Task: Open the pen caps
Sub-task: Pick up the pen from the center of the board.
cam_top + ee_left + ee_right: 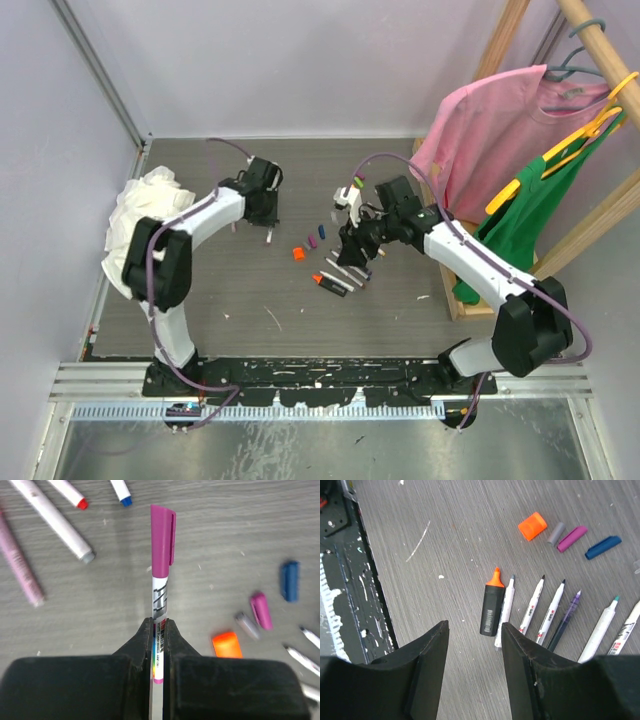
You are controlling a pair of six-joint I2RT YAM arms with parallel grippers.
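My left gripper [159, 622] is shut on the white barrel of a pen [159, 597], held just above the table. Its magenta pen cap [162, 540] is still on and points away from the jaws. Loose caps lie to the right: blue [289, 581], magenta [261, 611], grey [246, 625] and orange [226, 645]. My right gripper [474, 627] hangs open over uncapped pens with nothing between its fingers. Below it lie a black highlighter [492, 607] with a bare orange tip and a row of uncapped pens [534, 604]. From above, the left gripper [265, 215] and right gripper [352, 245] flank the caps [298, 254].
More pens [55, 517] lie at the far left of the left wrist view. A white cloth rag [140, 225] is heaped at the table's left edge. A pink shirt [490, 120] and a green garment [530, 215] hang on a wooden rack at the right. A metal rail [320, 380] runs along the near edge.
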